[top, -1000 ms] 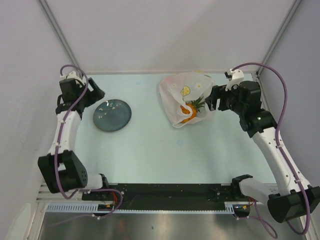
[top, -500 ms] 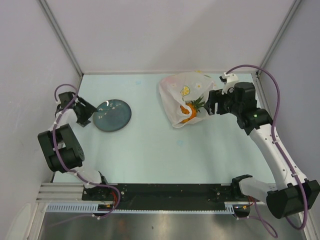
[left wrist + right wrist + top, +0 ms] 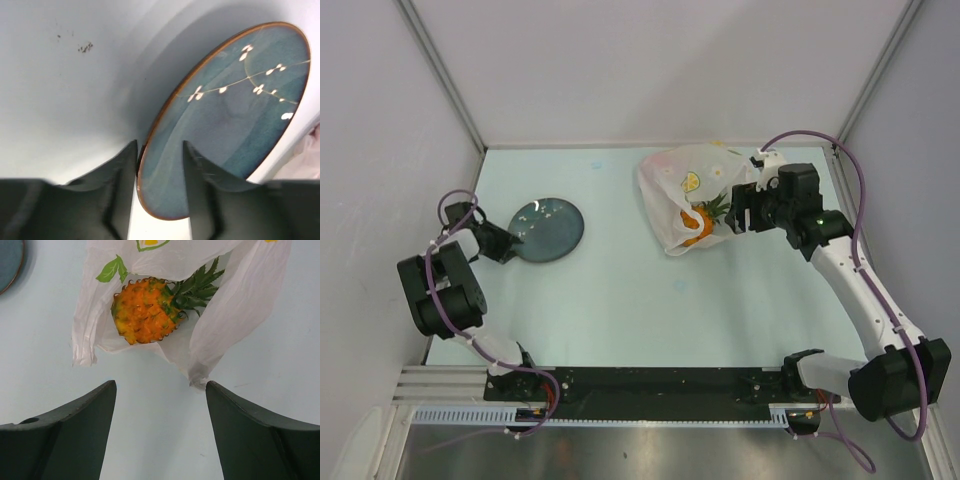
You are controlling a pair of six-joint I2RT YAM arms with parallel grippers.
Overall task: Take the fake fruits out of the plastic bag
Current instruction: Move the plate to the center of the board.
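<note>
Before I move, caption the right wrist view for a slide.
Open right tool faces the orange pineapple lying in the mouth of the plastic bag.

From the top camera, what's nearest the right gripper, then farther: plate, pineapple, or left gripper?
1. The pineapple, just left of the right gripper.
2. The plate, on the left side.
3. The left gripper, at the plate's left edge.

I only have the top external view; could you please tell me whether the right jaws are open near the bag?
Observer: Yes. The right wrist view shows the right gripper with its jaws wide open and the mouth of the bag just ahead of them.
Operator: Thanks. Is the pineapple covered?
Observer: The pineapple lies mostly bare in the bag's mouth.
Operator: And the left side?
Observer: The left gripper has open jaws with the rim of the plate between them.
</note>
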